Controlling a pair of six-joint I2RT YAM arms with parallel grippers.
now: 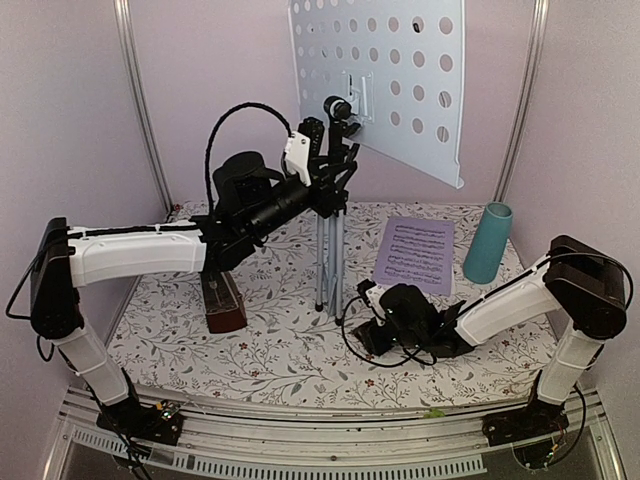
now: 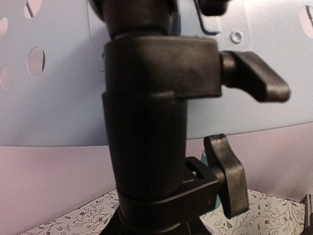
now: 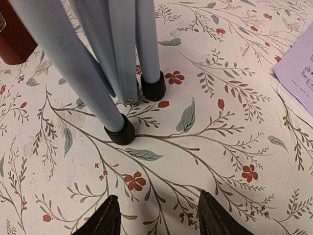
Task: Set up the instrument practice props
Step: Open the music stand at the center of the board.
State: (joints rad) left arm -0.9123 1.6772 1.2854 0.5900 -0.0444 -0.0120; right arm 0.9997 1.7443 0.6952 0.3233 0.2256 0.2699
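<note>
The music stand is upright at mid-table, its pale-blue perforated desk (image 1: 385, 70) high at the back and its silver legs (image 1: 328, 260) folded close together. My left gripper (image 1: 333, 185) is shut on the stand's black collar (image 2: 146, 122), which fills the left wrist view and hides the fingers there. Low on the table, my right gripper (image 3: 159, 218) is open, nothing between its dark fingertips (image 3: 105, 218); it sits just short of the legs' rubber feet (image 3: 121, 133). A lilac sheet-music page (image 1: 415, 253) lies flat at the right. Left of the legs lies the red-brown metronome (image 1: 224, 303).
A teal cup (image 1: 488, 243) stands upright beside the page's right edge. The floral cloth (image 1: 280, 350) covers the table. Pale walls and metal posts (image 1: 140, 100) close in the back and sides. My left arm (image 1: 140, 250) spans the left half above the metronome.
</note>
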